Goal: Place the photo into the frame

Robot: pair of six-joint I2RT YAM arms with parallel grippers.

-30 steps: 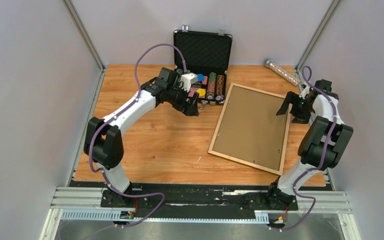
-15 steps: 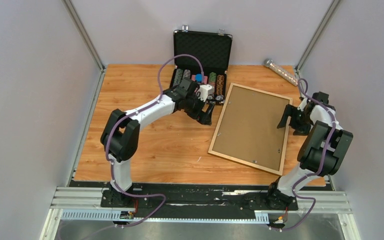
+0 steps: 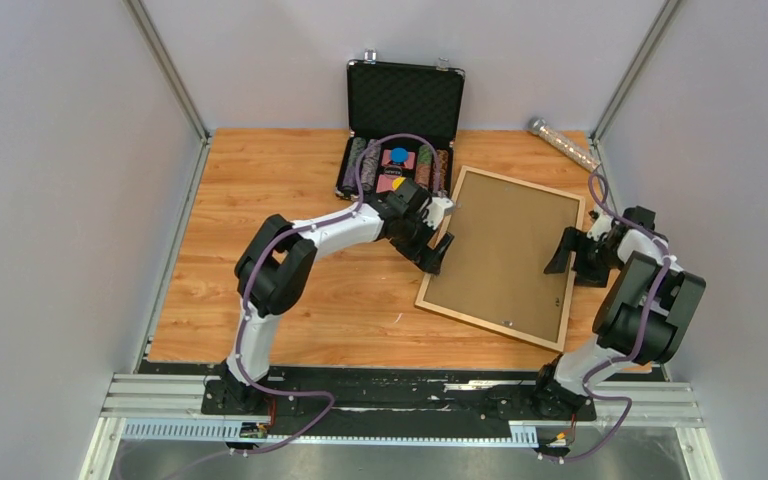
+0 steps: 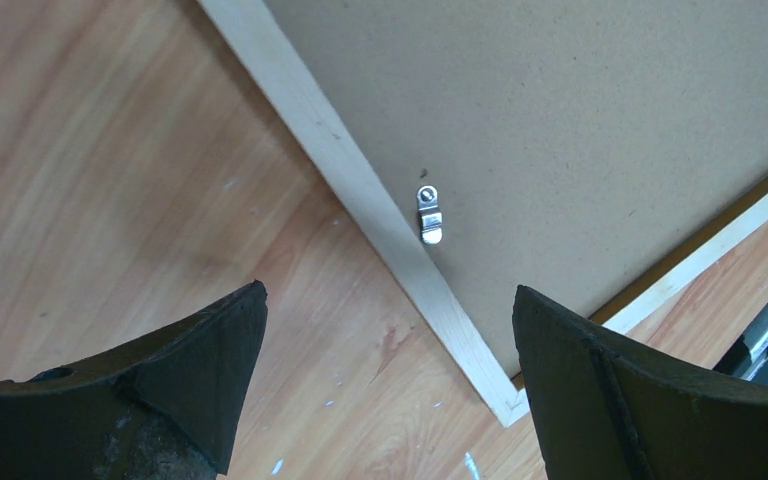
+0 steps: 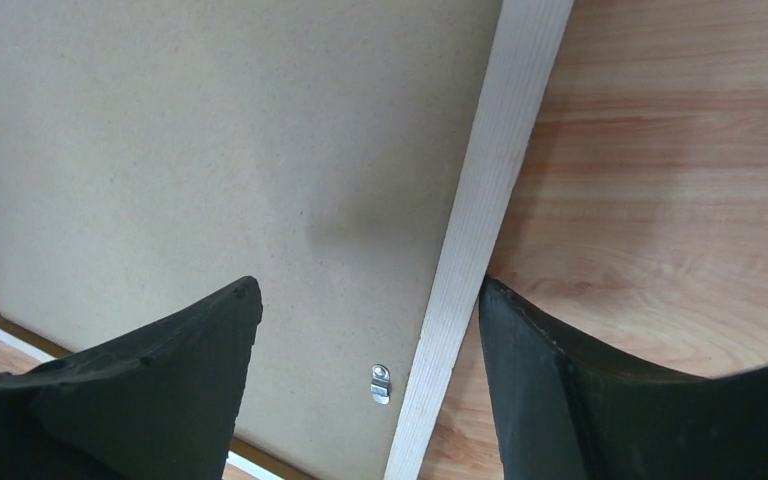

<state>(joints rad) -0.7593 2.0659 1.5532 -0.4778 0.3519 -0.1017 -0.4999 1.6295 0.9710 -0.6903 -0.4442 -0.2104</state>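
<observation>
- The large rectangular light-brown wooden frame (image 3: 490, 323) is lying backing-side up.
- The left gripper (image 4: 390, 300), spread wide, is straddling the frame's left rail.
- The right gripper (image 5: 370, 290), spread, is straddling the frame's right rail.

You've got the light-brown wooden rectangular frame (image 4: 360, 190) here, rail pale and bare-grained; its brown fibreboard backing panel (image 4: 580, 120) looks matt and finely speckled, the small silver metal clip (image 4: 428, 213) shiny, the orange wood-grain table (image 4: 110, 150) smooth, faintly glossy.

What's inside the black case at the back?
Inside the black case are rows of poker chips, plus blue, pink and yellow pieces. The left arm and its cable cover part of the near edge, so anything there is hidden.
</observation>
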